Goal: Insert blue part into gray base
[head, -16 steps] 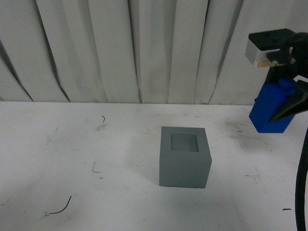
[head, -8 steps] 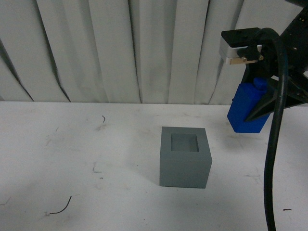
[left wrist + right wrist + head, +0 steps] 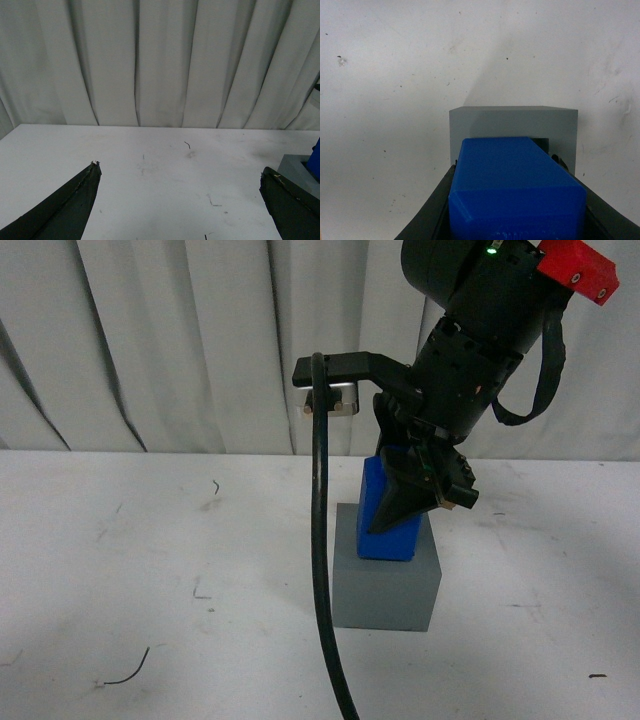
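The gray base point(image 3: 385, 590) stands on the white table point(image 3: 150, 560) near the middle. My right gripper point(image 3: 400, 502) is shut on the blue part point(image 3: 385, 515) and holds it tilted directly over the base's top, hiding the recess. In the right wrist view the blue part point(image 3: 517, 190) sits between the dark fingers point(image 3: 445, 185) of my right gripper point(image 3: 506, 167), with the gray base point(image 3: 512, 122) just beyond it and a sliver of the recess point(image 3: 542, 145) showing. My left gripper point(image 3: 180, 172) is open and empty over the table, with the gray base point(image 3: 295, 167) beside one finger.
A black cable point(image 3: 320, 540) hangs from the right arm in front of the base's left side. A red block point(image 3: 580, 270) sits on the arm's top. White curtains point(image 3: 200, 340) close the back. Small dark scraps point(image 3: 125, 675) lie on the table.
My right arm has swung left with the blue part, from the table's right side to directly above the gray base. The base has not moved.
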